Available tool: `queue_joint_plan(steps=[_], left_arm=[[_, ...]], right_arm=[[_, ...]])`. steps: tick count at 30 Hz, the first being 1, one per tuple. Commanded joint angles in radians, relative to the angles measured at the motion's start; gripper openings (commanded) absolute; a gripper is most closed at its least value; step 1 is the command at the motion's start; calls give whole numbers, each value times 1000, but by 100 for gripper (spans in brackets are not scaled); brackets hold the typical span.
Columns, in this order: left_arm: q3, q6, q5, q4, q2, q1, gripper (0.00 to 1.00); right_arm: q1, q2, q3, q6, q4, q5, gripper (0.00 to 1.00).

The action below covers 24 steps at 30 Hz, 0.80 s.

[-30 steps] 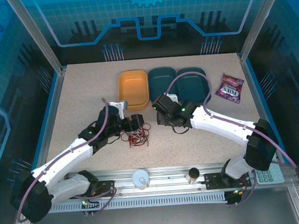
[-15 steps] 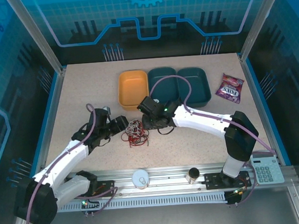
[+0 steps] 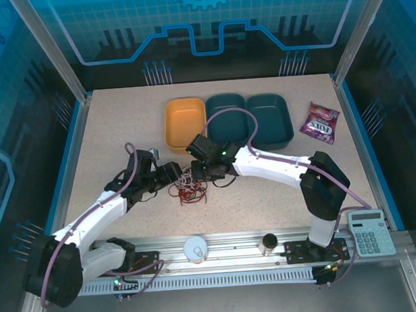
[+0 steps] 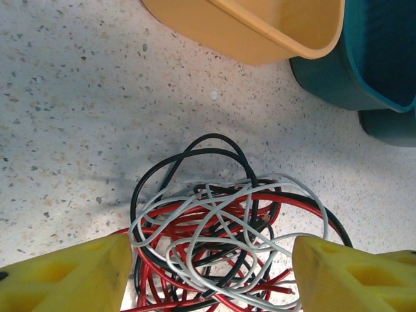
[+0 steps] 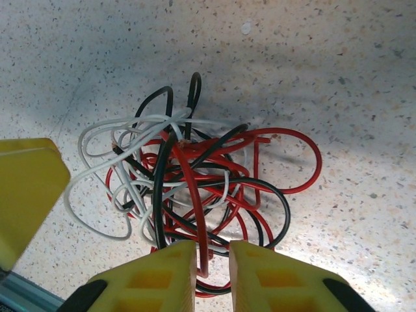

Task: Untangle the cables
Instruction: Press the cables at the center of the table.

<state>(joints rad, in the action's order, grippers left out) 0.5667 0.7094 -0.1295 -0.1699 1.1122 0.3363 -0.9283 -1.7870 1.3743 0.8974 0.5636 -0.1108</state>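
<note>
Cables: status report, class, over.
Left gripper open, straddling the cables. Right gripper nearly shut around red and black strands. Cables one knot. Nothing in the way.

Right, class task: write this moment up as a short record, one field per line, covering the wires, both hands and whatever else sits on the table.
cables: red, white and black wires in one tangled pile on the speckled table
left hand: fingers wide apart, one either side of the pile
right hand: fingers nearly together, a red strand in the narrow gap; grip not confirmed
trays: orange tray, two teal trays beside it
other items: snack packet, calculator
</note>
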Motion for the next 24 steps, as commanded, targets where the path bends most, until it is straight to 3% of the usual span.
queue_joint_plan(steps=[1,12,24], left_arm=[[1,15,-47,34,25,-8,63],[43,9,-89,20,-3,-8,60],[62,-1,-87,-12,5,-8,61]], right_arm=[[6,-22,43,-6,8,19,21],[-22,22,98,-24,124,-103,25],[-32,-31,134,-22,137,-94,24]])
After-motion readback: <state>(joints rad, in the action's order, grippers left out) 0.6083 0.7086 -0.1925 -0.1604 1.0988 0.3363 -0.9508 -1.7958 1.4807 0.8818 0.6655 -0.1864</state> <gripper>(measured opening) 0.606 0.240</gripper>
